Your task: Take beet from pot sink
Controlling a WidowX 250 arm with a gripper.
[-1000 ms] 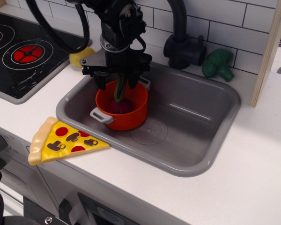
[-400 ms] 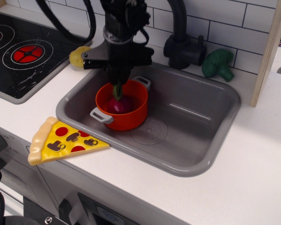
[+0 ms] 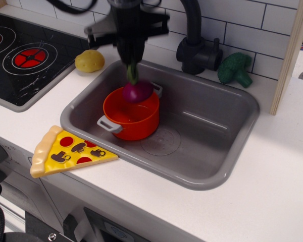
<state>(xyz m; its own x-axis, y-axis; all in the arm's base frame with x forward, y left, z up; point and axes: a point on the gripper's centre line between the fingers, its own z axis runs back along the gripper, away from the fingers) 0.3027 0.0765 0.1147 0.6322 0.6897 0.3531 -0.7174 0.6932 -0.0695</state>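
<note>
My gripper [image 3: 131, 59] is shut on the dark green stem of the beet [image 3: 137, 92] and holds it hanging in the air. The magenta bulb hangs just above the far rim of the orange-red pot [image 3: 131, 115]. The pot stands empty in the left part of the grey sink [image 3: 212, 126], with a grey handle at its front left and one at its back. The gripper's fingertips are blurred around the stem.
A yellow potato [image 3: 89, 60] lies on the counter left of the sink. A pizza slice [image 3: 65, 152] lies at the front left edge. Green broccoli [image 3: 235, 69] sits behind the sink by the black faucet [image 3: 196, 45]. A black stovetop [image 3: 25, 55] is at the far left.
My gripper has risen straight up with the beet's stem in it. The beet has come out of the pot's inside and now hangs above its rim. The pot has stayed put.
</note>
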